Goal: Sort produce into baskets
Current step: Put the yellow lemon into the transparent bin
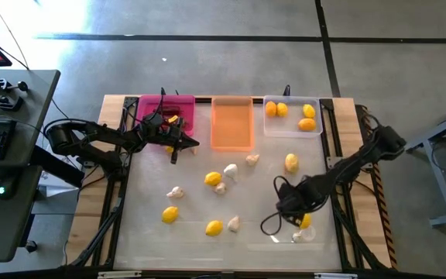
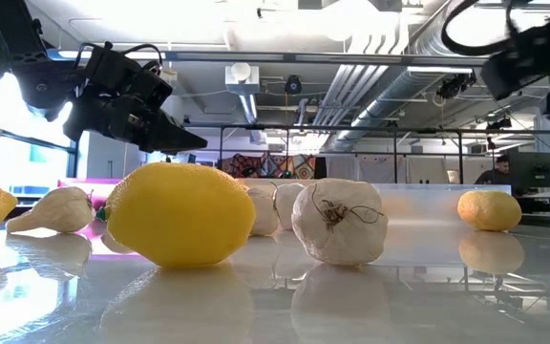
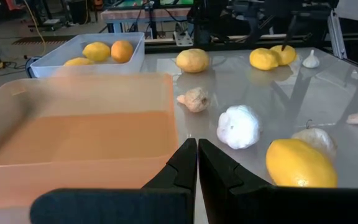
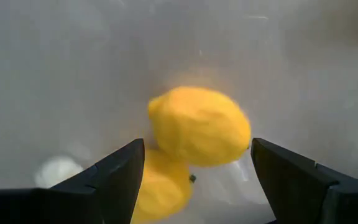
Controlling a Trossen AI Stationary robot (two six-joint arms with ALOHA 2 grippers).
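Right gripper [image 1: 300, 219] low at the table's near right, jaws wide apart with a lemon [image 4: 199, 126] between them, not yet touched (a second yellow shape just under it in the wrist view, hard to tell apart). Left gripper [image 1: 186, 144] at the far left, beside the pink tray [image 1: 181, 118] and just ahead of the orange tray [image 1: 231, 124], jaws pressed together on nothing. Clear tray [image 1: 292, 125] at the far right with four fruits inside. Orange tray bare in the wrist view. Loose across the table [image 1: 149, 232]: several lemons, one at [image 1: 214, 179], another at [image 1: 291, 162], and garlic bulbs, one at [image 1: 230, 170], scattered among them, mostly apart.
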